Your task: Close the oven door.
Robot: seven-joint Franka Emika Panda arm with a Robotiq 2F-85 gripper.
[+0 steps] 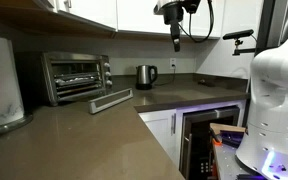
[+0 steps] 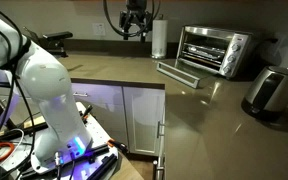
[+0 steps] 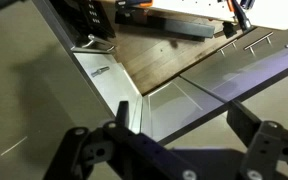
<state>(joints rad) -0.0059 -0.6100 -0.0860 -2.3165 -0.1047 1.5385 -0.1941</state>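
The stainless toaster oven (image 1: 76, 75) stands on the counter against the wall; it also shows in an exterior view (image 2: 216, 50). Its oven door (image 1: 111, 100) hangs open, folded down flat with the long bar handle at its front edge; it also shows in an exterior view (image 2: 181, 73). My gripper (image 1: 175, 40) hangs high above the counter, well apart from the oven, also in an exterior view (image 2: 136, 28). In the wrist view the gripper (image 3: 174, 140) has its fingers spread wide with nothing between them, looking down at the counter edge.
A steel kettle (image 1: 146, 76) stands beside the oven, also in an exterior view (image 2: 272, 92). A paper towel roll (image 2: 159, 39) stands by the wall. A dark built-in appliance (image 1: 202, 135) sits under the counter.
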